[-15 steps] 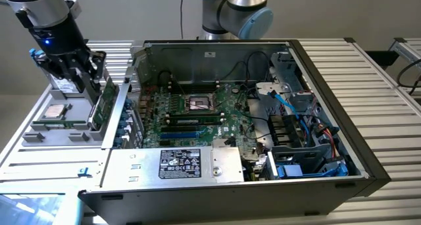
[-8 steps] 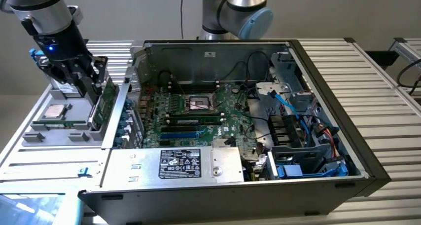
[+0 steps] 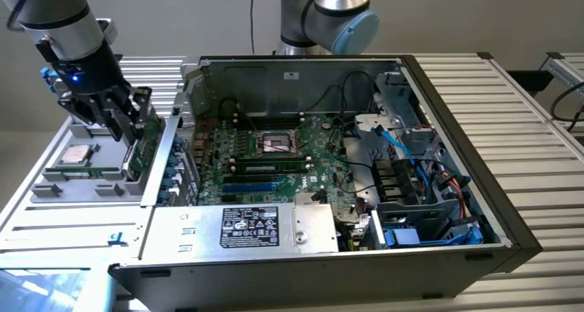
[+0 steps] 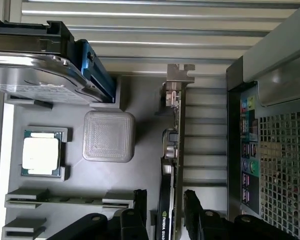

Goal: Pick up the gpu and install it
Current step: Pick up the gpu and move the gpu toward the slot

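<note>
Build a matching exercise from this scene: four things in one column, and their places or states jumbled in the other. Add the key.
Things
1. flat green gpu card with a silver metal bracket
2. square silver processor chip
3. thin blue cables
4. black gripper

Places or states
A. lying flat in a pocket of the grey plastic tray
B. standing on edge in the tray
C. inside the open metal computer case
D. open, one finger on either side of the card

Pairs: 1-B, 2-A, 3-C, 4-D
</note>
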`<state>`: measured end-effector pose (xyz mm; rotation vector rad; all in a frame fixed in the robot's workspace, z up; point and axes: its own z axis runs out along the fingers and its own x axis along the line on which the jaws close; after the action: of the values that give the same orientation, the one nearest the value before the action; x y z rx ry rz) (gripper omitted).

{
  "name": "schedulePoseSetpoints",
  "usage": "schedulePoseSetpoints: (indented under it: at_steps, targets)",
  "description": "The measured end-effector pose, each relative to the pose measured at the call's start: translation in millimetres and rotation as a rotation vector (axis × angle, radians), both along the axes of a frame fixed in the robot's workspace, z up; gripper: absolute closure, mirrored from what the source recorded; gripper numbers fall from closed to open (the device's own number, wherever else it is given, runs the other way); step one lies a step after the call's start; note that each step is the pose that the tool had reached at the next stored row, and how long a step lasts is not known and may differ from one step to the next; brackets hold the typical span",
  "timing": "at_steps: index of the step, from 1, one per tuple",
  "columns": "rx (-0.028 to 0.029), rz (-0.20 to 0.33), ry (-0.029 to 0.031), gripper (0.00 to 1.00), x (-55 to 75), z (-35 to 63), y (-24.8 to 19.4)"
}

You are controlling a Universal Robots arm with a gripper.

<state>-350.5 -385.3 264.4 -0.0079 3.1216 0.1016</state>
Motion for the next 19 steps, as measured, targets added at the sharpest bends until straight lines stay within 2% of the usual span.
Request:
schedulePoseSetpoints:
  at_steps: [7, 13, 19]
  targets:
    - [0.0019, 0.001, 0.0, 0.56, 3.3, -12.8, -0.5]
    - [0.0019, 0.001, 0.0, 0.56, 4.3, -23.6, 4.8]
    - [0.0019, 0.001, 0.0, 0.56, 4.3, -34.5, 7.2]
